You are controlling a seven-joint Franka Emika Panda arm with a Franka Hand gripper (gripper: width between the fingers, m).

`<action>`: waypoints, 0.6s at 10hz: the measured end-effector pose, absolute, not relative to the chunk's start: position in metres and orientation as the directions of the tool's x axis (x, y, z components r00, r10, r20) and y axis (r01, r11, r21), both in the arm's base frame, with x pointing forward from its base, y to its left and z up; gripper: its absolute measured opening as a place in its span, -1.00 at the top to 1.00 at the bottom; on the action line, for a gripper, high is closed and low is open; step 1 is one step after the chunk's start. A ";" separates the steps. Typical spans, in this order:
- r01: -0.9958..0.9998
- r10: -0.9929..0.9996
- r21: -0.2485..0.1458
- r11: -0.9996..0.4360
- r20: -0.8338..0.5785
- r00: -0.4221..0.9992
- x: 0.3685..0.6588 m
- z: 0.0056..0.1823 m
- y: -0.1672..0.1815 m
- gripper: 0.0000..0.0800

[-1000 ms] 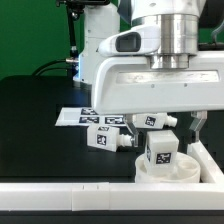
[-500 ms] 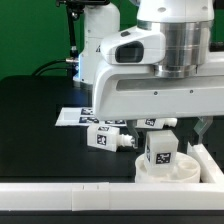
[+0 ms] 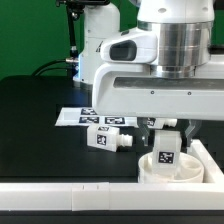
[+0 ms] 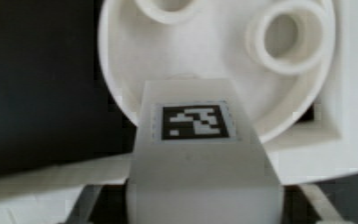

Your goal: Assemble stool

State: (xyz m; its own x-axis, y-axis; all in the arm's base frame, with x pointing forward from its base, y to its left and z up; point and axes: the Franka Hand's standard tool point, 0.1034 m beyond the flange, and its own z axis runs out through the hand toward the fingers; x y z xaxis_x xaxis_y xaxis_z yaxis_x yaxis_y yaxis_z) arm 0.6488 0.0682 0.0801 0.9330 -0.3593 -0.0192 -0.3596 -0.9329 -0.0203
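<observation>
Exterior view first. I've got the gripper [image 3: 167, 130] low over the seat [image 3: 150, 173], which sits on the black table [image 3: 35, 100] right against the long white edge bar [image 3: 60, 190] along the front. The held leg [image 3: 165, 147] stands between the jaws, in the seat near its front rim. It is upright, its tag faces the camera, and its lower end is down at the seat's rim line. The jaws stand close in on either side of the block, one to each flank, narrowed to the block's width.

A loose leg [image 3: 108, 138] lies on its side on the table, off toward the exterior view's left of the seat and clear of it. The marker board [image 3: 80, 117] lies flat farther back from the seat on that same side.

Now the wrist view. The held leg [image 4: 197, 120] runs straight up the centre of my picture from between the jaws, tag square-on. Beyond its far end is the seat [image 4: 149, 55], a white round with two sockets showing. The leg's tip overlaps the seat's surface, between the sockets and the near rim. The finger edges are blurred grey at the base of the leg, pressed to its sides as far as I can see.
</observation>
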 end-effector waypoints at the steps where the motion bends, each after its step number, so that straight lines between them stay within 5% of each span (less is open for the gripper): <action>1: -0.514 -0.514 -0.017 -0.858 -0.021 0.858 0.647 0.080 0.069 0.17; 4: -0.873 -0.868 -0.092 -0.480 -0.099 0.487 0.650 0.078 0.082 0.17; 6: -0.934 -0.928 -0.085 -0.347 -0.115 0.355 0.649 0.077 0.086 0.17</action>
State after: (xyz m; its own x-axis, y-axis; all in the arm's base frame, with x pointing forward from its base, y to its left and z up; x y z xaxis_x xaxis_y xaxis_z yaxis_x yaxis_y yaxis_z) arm 0.6487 0.0855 0.0768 0.3548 -0.9278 -0.1154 -0.9341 -0.3466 -0.0851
